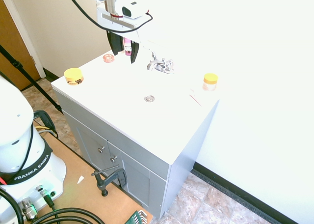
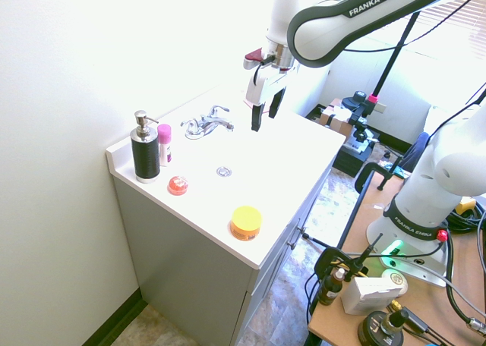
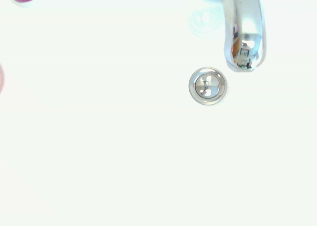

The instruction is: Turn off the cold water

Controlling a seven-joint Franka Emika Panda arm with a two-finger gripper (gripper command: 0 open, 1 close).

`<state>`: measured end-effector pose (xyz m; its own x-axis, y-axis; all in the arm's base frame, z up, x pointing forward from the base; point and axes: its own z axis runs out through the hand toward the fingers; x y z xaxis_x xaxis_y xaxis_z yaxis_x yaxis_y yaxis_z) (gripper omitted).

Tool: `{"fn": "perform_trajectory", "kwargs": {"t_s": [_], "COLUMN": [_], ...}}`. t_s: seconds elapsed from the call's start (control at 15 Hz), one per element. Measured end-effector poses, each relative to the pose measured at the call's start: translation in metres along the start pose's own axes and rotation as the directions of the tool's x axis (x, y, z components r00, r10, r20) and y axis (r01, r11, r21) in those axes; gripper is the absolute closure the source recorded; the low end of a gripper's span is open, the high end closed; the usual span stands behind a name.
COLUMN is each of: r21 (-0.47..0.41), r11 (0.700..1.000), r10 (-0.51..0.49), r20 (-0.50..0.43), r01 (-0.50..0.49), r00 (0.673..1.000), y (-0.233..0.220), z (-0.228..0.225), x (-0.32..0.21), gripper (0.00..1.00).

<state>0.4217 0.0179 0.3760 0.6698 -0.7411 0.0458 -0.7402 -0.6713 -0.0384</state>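
Your claw [image 2: 264, 123] hangs spread and empty above the sink [image 2: 275, 160], probably held high to clear the spout. There's the tap [image 2: 203, 124], behind the drain [image 2: 224, 171], its levers beside the wall, so you'll likely need a careful sideways nudge.

A black soap pump bottle [image 2: 145, 149] is standing by a pink-capped bottle [image 2: 165, 144] on the white sink top [image 2: 281, 156]. A little red tub [image 2: 178, 185] is sitting near them. Two yellow-lidded jars are resting there too, one [image 1: 73, 76] near a corner, the other [image 1: 210, 81] near the wall.
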Motion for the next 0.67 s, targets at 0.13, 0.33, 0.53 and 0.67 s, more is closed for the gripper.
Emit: {"fn": "perform_trajectory", "kwargs": {"t_s": [0.13, 0.33, 0.53, 0.67], "r21": [0.001, 0.015, 0.020, 0.010], "r11": [1.000, 0.998, 0.993, 0.991], "r10": [0.007, 0.063, 0.114, 0.132], "r20": [0.001, -0.017, -0.065, -0.081], "r01": [-0.007, -0.063, -0.113, -0.132], "r00": [1.000, 0.998, 0.991, 0.988], "y": [0.000, -0.004, -0.016, -0.031], "z": [0.000, 0.000, 0.013, 0.027], "x": [0.000, 0.014, 0.054, 0.080], "gripper": [0.00, 0.00, 0.00, 0.00]}}
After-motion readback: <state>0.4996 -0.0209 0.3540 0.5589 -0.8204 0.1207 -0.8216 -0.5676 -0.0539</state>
